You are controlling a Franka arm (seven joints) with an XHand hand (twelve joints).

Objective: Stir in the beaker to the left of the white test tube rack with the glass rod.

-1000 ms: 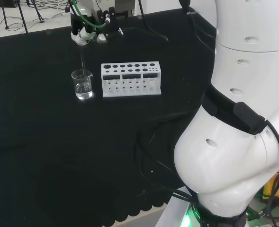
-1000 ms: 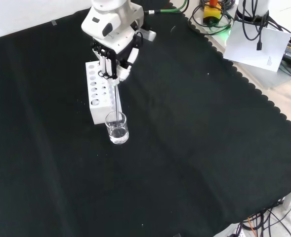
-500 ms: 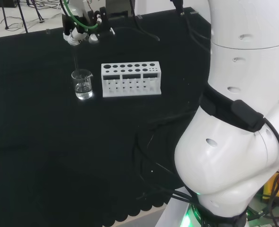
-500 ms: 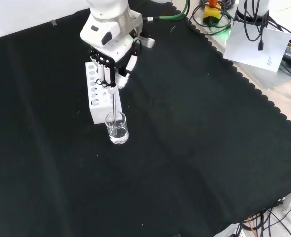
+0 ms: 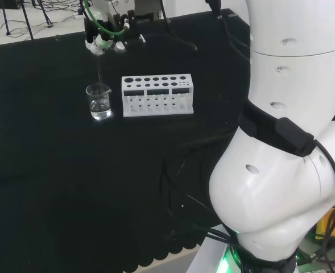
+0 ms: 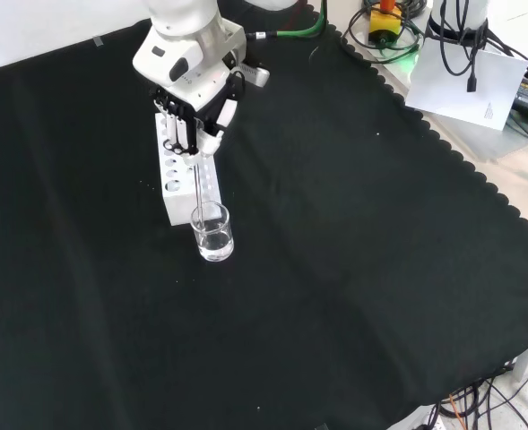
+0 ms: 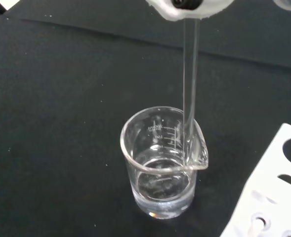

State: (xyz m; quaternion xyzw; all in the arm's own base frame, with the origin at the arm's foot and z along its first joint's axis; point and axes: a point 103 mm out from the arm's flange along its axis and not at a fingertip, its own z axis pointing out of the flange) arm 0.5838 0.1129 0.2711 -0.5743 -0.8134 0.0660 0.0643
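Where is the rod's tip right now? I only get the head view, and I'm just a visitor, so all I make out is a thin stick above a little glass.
Observer: In the wrist view the rod runs down inside the beaker, close to its wall.
Operator: Is there anything in the beaker?
Observer: Yes, the wrist view shows a shallow layer of clear liquid at the bottom.
Operator: Does the beaker touch the rack?
Observer: The front view has the beaker directly in front of the rack, their outlines meeting; I can't tell if they touch.
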